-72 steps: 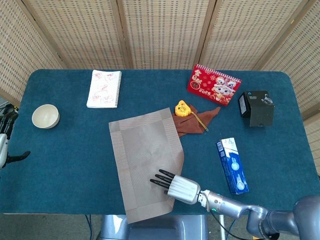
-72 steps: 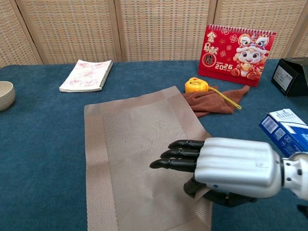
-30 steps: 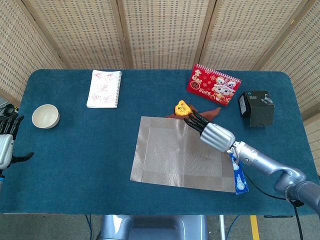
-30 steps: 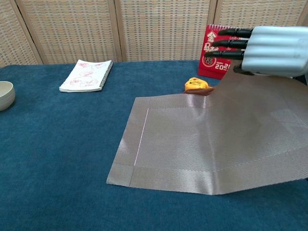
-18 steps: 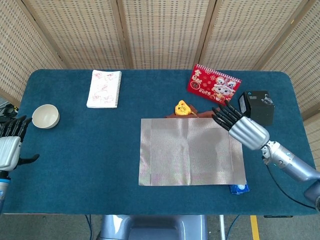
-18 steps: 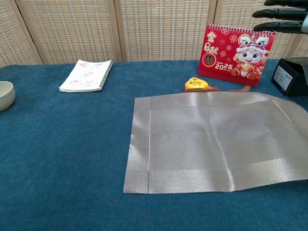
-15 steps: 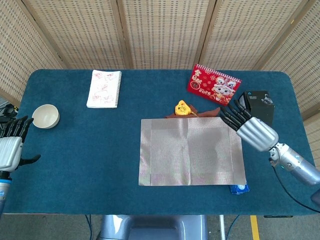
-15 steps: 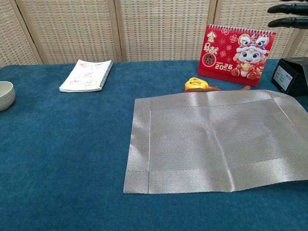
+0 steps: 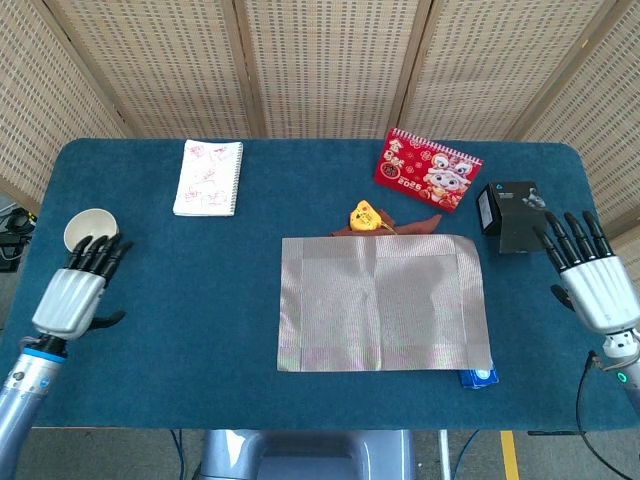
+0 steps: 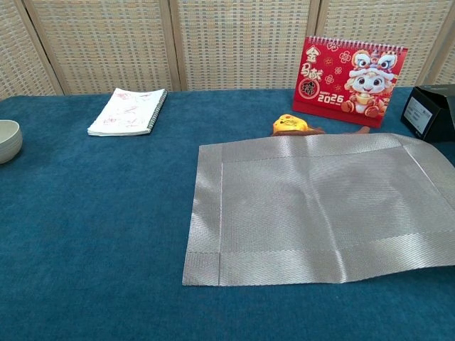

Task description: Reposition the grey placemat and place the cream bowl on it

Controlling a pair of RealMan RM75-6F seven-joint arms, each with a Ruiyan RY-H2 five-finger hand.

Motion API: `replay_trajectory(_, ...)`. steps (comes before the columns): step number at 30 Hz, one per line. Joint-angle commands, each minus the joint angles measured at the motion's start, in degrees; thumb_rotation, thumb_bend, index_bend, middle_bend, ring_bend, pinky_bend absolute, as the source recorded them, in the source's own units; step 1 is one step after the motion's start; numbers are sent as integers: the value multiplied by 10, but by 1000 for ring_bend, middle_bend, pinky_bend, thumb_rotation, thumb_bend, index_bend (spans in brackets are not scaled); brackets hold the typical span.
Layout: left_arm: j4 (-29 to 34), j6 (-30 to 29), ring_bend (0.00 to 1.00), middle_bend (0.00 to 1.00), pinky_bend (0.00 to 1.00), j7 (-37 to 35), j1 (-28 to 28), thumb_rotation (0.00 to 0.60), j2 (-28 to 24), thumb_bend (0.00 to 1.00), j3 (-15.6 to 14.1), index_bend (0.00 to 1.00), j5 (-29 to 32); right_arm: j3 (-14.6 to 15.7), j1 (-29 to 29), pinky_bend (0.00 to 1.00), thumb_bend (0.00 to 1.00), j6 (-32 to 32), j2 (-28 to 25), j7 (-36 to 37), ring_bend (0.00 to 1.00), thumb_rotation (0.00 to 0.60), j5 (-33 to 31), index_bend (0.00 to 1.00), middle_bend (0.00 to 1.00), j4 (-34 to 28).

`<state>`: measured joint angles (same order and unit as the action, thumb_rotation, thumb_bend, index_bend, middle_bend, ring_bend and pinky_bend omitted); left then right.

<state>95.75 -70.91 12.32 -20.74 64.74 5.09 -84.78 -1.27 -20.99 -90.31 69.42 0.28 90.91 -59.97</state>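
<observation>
Left hand (image 9: 72,290), fingers spread and holding nothing, hovers just near the cream bowl (image 9: 88,229) at the tabletop's left edge; right hand (image 9: 592,275) likewise released. Grey placemat (image 9: 383,303) lies right of centre. Bowl looks rigid, light, breakable: grip its rim

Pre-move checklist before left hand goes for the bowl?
1. Grey placemat flat on table: no, right side raised over blue box.
2. Placemat surface free for the bowl: ok; far edge overlaps brown cloth, near right corner covers blue box.
3. Cream bowl upright, unobstructed: ok.
4. Left hand empty, fingers apart: ok.
5. Left hand contact with the bowl: none.
6. Right hand clear of the placemat: ok.
</observation>
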Motion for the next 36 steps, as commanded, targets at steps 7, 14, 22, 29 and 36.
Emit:
replay_trajectory(7,0,93,0,0,0,57,-84,600,72,0,-14,0,-58,-14,80,0,0,10,-21,29,0,600,-84,0,0,-205)
replay_trajectory(14,-29,175,0,0,0,23,-153,600,154,0,-17,88,-76,-17,102,0,0,-9,-15,20,0,600,-79,0,0,-254)
replay_trajectory(22,-92,235,0,0,0,-17,-216,600,222,0,-24,325,-96,-25,106,0,0,8,-16,22,0,600,-79,0,0,-249)
replay_trajectory(29,-147,227,0,0,0,-45,-234,600,261,0,-48,333,-124,-37,108,0,0,17,-16,28,0,600,-84,0,0,-242)
replay_trajectory(36,-185,229,0,0,0,-66,-253,600,292,0,-60,334,-136,-45,110,0,0,24,-17,31,0,600,-88,0,0,-238)
